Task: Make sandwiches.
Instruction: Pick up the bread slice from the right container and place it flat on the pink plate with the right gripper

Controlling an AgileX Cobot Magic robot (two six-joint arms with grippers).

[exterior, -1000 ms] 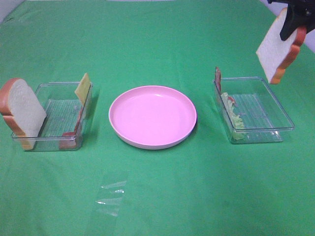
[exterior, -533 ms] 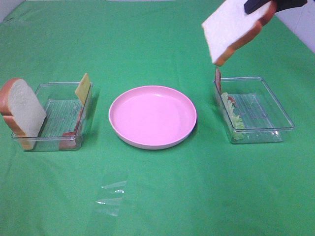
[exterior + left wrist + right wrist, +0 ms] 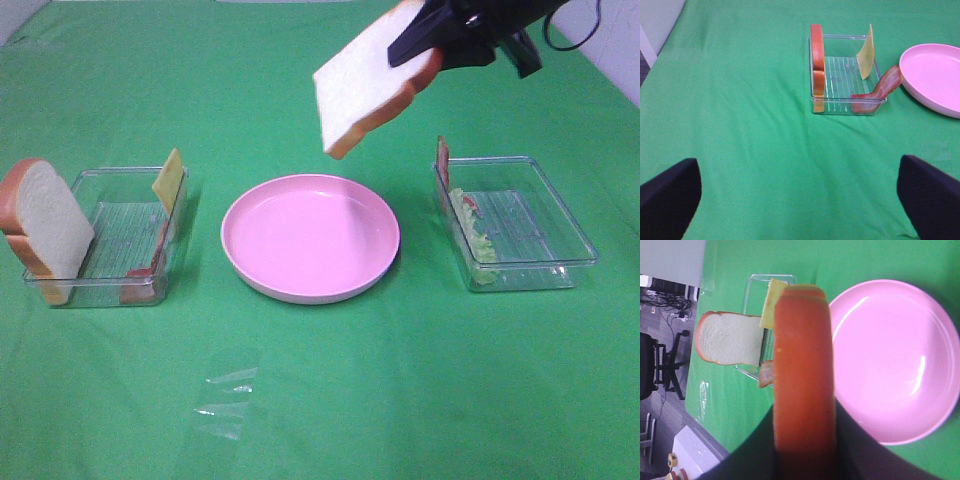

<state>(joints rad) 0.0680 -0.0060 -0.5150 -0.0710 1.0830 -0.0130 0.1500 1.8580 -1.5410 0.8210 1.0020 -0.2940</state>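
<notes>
right gripper [image 3: 432, 48] clamped on crust of bread slice [image 3: 362, 88]; slice tilted in air above far right rim of pink plate [image 3: 310, 293]. left gripper [image 3: 800, 197] jaws wide apart, holding nothing, over green cloth [image 3: 740, 125]. second bread slice [image 3: 45, 228] leans at outer end of left tray [image 3: 120, 225]; cheese [image 3: 168, 180] and bacon [image 3: 885, 85] at inner end. lettuce [image 3: 478, 238] in right tray [image 3: 530, 225].

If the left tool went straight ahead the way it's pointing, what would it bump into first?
The left tool would probably hit the green cloth, short of the clear tray; depth unclear.
</notes>
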